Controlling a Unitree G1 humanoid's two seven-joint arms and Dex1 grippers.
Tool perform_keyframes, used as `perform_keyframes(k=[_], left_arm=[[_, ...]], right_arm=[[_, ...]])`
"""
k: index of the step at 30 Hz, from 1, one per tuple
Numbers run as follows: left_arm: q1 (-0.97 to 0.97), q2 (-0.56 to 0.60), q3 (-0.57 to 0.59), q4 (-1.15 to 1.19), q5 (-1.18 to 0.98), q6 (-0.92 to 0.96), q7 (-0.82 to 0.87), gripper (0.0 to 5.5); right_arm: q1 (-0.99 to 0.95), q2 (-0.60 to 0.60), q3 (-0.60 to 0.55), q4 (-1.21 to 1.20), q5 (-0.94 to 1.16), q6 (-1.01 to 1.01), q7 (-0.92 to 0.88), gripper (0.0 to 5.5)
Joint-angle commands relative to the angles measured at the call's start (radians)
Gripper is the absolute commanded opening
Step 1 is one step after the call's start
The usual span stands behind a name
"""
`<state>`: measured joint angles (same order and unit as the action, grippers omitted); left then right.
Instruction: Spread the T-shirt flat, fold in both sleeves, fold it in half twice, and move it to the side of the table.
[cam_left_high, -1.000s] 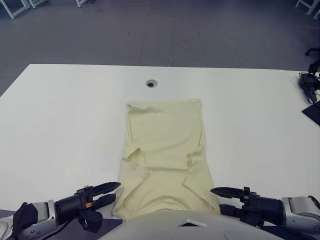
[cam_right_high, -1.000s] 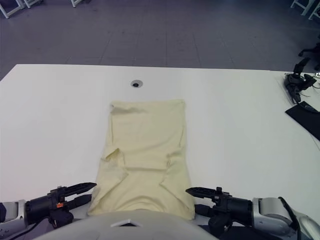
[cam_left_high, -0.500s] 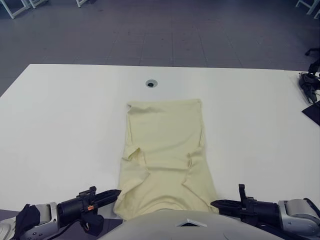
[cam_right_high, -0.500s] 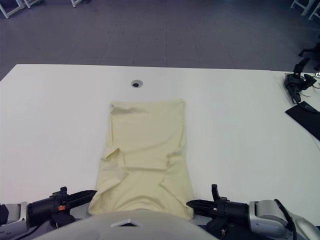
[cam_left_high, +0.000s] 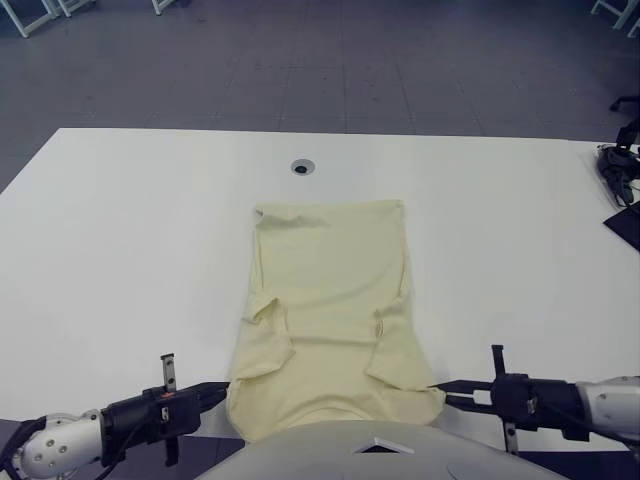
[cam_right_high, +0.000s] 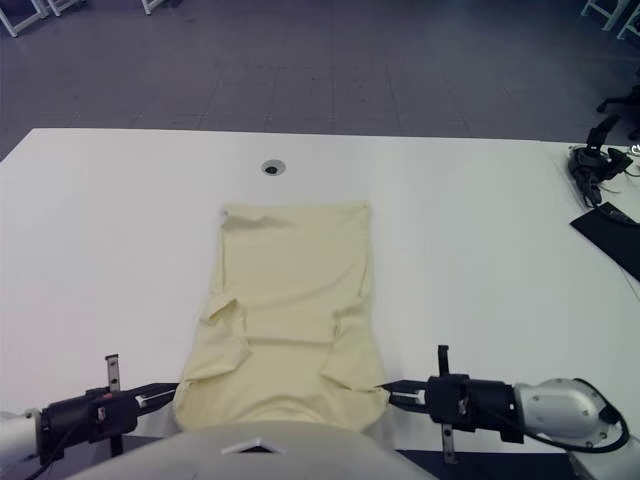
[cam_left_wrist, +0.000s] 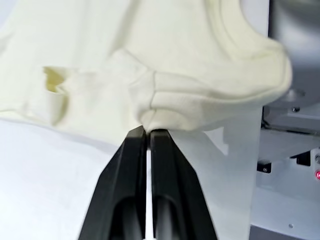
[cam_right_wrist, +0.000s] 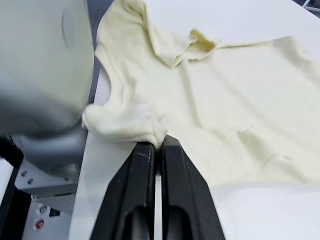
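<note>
Where the left claw (cam_left_high: 222, 390) meets the pale yellow T-shirt (cam_left_high: 330, 300), its fingers are pressed together on the garment's near left corner, beside the collar. The right claw (cam_left_high: 442, 388) is likewise clamped on the near right corner. The left wrist view and the right wrist view each show cloth bunched at the closed tips. Both arms lie low along the near edge of the worktop (cam_left_high: 120, 250), one on either side of the garment.

The T-shirt lies lengthwise in the middle of the worktop with both sleeves folded inward. Its collar end is at the near edge and its hem points toward the far edge.

The worktop is white. A round cable hole (cam_left_high: 302, 167) sits just beyond the hem, apart from it. Dark equipment (cam_left_high: 620, 170) rests at the right edge. Grey tiled floor (cam_left_high: 330, 60) extends beyond the far edge.
</note>
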<state>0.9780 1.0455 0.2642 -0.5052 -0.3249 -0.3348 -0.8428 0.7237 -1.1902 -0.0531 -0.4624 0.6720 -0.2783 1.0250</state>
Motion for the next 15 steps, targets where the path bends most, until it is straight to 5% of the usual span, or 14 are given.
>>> perform_keyframes(k=[1,6,15], left_arm=[[0.078,0.013,0.292,-0.133,-0.212,0.169,-0.174,0.0],[0.09,-0.04,0.516,-0.188,-0.352,0.307,-0.34,0.0],[0.091,-0.126,0.605,-0.298,-0.376,0.418,-0.485,0.0]], right_arm=[[0.05,-0.003,-0.218,-0.108,0.273,0.168,0.129,0.02],[0.103,0.079,-0.373,-0.207,0.343,0.296,0.198,0.02],[0.087,0.178,-0.504,-0.27,0.358,0.437,0.279,0.02]])
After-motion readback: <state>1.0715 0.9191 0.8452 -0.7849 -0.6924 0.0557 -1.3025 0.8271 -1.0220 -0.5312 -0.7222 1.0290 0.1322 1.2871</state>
